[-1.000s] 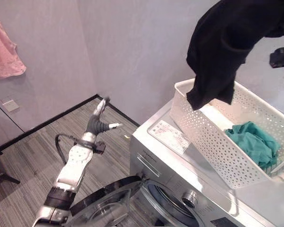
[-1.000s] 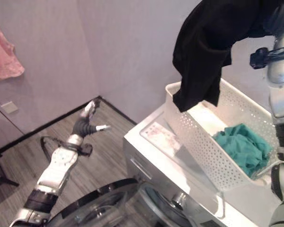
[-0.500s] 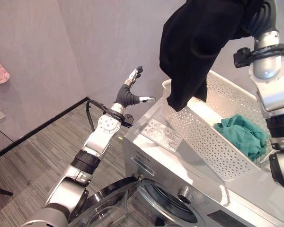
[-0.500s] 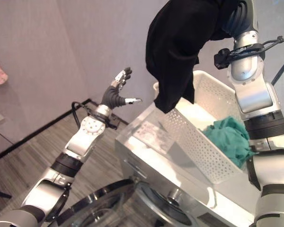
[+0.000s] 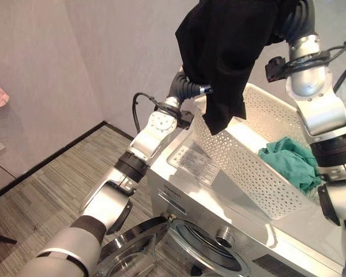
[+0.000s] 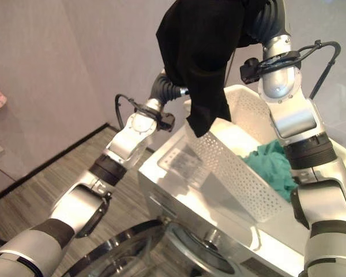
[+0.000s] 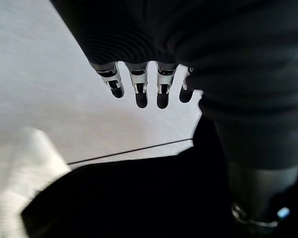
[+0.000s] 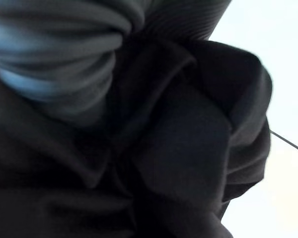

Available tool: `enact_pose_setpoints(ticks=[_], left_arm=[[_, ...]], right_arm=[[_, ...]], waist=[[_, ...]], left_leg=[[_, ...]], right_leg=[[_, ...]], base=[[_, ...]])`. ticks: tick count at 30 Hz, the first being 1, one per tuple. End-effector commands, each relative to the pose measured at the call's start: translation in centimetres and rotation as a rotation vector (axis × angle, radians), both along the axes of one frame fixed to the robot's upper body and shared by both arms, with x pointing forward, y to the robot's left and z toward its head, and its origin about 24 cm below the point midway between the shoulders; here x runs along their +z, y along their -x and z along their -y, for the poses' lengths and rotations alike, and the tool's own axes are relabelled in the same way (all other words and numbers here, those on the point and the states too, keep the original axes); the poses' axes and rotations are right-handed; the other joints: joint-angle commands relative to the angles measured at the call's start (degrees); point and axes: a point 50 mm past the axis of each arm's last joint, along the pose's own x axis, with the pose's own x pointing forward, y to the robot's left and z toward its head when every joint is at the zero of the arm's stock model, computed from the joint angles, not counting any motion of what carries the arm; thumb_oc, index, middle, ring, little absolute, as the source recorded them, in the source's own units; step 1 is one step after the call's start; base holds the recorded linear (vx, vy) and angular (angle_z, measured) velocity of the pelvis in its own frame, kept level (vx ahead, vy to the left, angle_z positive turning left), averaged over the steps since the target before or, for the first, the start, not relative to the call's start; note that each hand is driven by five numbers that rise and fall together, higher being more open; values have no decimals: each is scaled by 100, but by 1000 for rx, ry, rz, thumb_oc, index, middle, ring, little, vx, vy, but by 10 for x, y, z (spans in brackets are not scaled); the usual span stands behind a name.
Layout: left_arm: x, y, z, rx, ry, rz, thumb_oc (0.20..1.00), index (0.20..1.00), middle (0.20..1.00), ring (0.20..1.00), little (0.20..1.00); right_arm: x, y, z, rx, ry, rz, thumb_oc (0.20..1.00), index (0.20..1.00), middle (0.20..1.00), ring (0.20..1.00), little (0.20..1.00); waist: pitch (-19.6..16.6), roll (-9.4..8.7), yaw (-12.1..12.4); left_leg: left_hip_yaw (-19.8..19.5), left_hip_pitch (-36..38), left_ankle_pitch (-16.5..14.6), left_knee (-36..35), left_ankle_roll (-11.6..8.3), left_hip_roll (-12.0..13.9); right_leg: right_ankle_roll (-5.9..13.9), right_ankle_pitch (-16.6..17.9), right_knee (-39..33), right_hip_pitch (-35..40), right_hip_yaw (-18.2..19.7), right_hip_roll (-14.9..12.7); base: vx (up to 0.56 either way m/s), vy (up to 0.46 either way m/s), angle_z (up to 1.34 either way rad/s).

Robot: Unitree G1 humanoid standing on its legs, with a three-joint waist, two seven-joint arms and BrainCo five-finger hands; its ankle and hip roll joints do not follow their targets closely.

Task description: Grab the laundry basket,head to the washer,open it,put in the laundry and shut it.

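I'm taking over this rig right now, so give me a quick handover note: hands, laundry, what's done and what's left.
Right hand: hidden in the black garment it lifts above the white laundry basket.
Left hand: open, fingers straight, raised beside the garment.
Basket sits on the washer; a teal garment lies in it.
Done: basket brought, washer door open.
Left: load both garments, shut the door.

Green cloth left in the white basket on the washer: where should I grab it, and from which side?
Take the crumpled green cloth at its raised bunched top, coming straight down from above: the white perforated basket walls it in on all sides, so a side approach looks blocked.
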Motion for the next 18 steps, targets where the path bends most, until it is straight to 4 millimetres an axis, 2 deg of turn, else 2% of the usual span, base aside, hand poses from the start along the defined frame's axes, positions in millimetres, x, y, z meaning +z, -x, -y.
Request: enact_pose_setpoints(ticks=[1,9,17,18], left_arm=[[27,1,25,-32,5,49,1000,1000,1000,1000,1000],[41,9,41,-115,55,48,1000,1000,1000,1000,1000],[35,17,41,-199,169,22,1000,1000,1000,1000,1000],[36,18,39,-203,185,23,906,906,906,906,906]], right_arm=[[51,21,-3,24,-19,199,200,200,200,200,200],[42,18,-6,37,-10,173,200,200,200,200,200],[28,16,-9,68,-28,149,200,200,200,200,200],[26,15,-10,70,-30,147,200,200,200,200,200]], waist=[[-378,165,183],[-401,201,147],[-397,192,115],[-400,191,108]], left_leg=[[-280,121,-858,354,184,47],[-278,148,-867,343,177,54],[-239,200,-872,317,183,48],[-232,208,-871,308,184,47]], right_leg=[[117,-516,342,-149,-40,-82],[122,-537,354,-125,-65,-73],[125,-546,363,-108,-63,-85],[126,-544,361,-107,-58,-87]], base=[[0,0,0],[10,-3,0],[0,0,0],[0,0,0]])
